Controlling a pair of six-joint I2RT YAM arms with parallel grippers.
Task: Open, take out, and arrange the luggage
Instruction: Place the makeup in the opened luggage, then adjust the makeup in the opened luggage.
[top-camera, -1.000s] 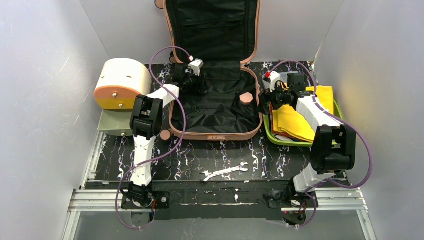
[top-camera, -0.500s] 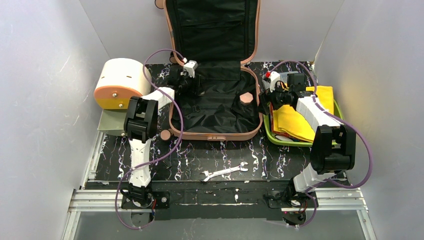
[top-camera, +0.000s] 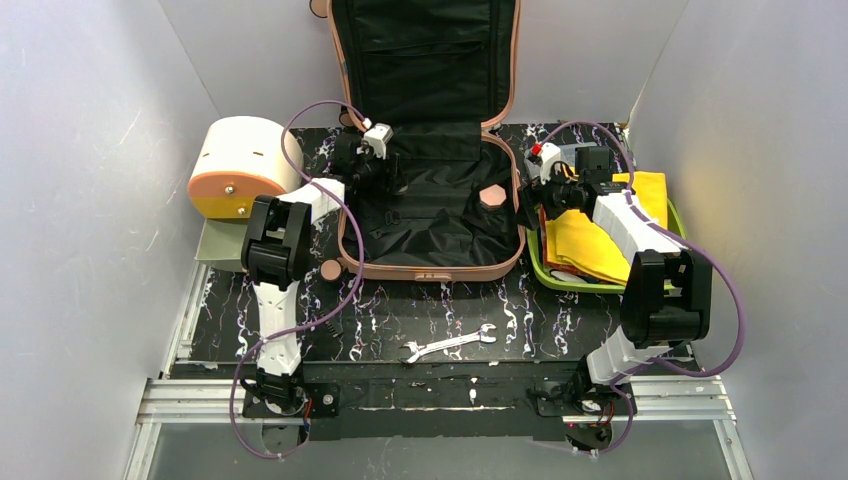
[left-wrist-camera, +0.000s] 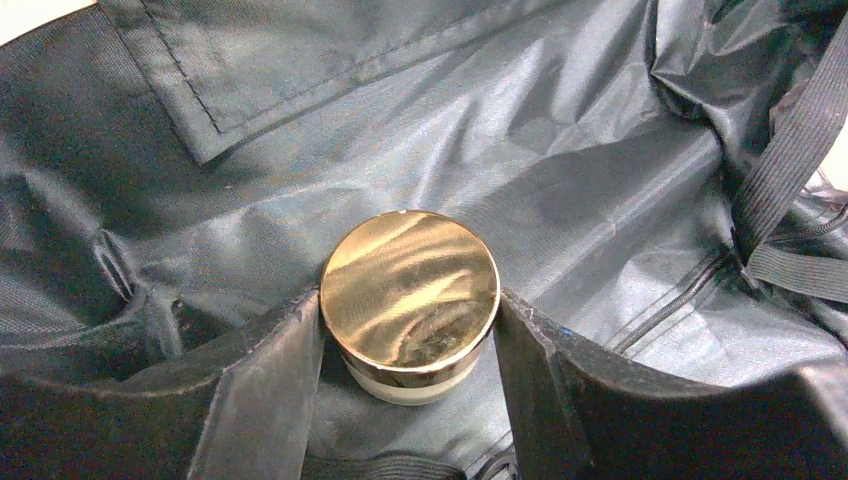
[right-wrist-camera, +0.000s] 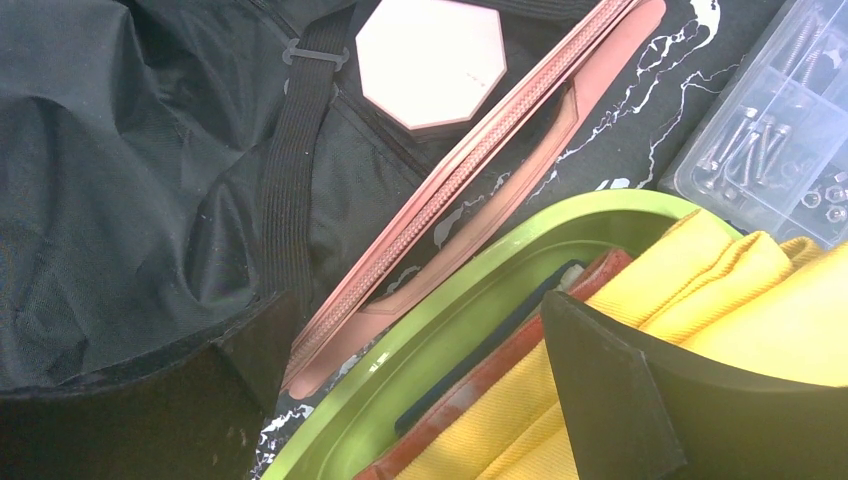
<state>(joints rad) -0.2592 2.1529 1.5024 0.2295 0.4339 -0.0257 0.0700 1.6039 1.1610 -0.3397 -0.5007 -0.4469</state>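
Note:
The salmon-pink luggage lies open on the table, its lid propped against the back wall and its black lining showing. My left gripper is inside the shell's left rear part. In the left wrist view the left gripper is opening around a small jar with a gold lid, and both fingers are at its sides. My right gripper hangs open and empty, and in the right wrist view the right gripper is over the rim of the lime-green tray, beside the luggage's zipper edge.
A pink octagonal piece lies in the shell's right side. Folded yellow cloth fills the tray. A clear box of screws sits behind it. A cream-and-orange drum box stands at the left. A wrench lies near the front.
My left arm has swung left and its gripper has shifted slightly left inside the luggage. The right arm has not moved.

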